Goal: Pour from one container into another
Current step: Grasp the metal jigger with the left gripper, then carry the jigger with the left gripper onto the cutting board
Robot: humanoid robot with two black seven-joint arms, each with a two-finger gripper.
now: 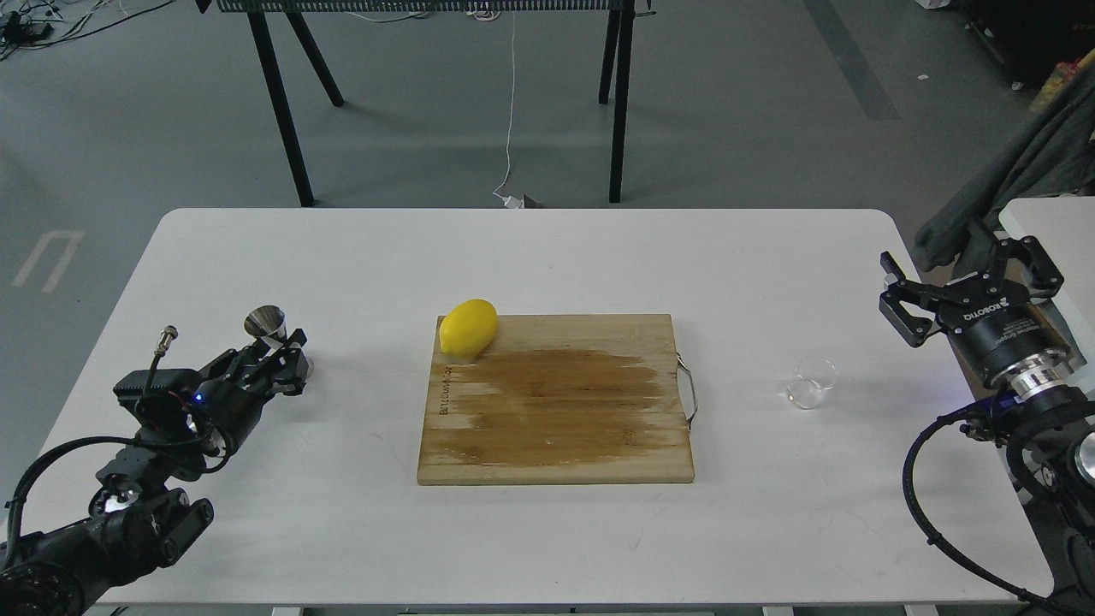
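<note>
The steel jigger (264,322) stands near the table's left edge, its upper cone showing above my left gripper (280,353). That gripper's fingers are drawn in around the jigger's waist and hide its lower cone. The small clear glass cup (811,382) sits upright on the table at the right, just past the cutting board's handle. My right gripper (954,269) hangs open beyond the right edge, up and to the right of the cup and well apart from it, with nothing between its fingers.
A wooden cutting board (556,411) lies in the middle of the white table (547,257), with a yellow lemon (468,328) on its far left corner. Black stand legs (282,103) rise behind the table. A second white surface (1052,222) adjoins at the right.
</note>
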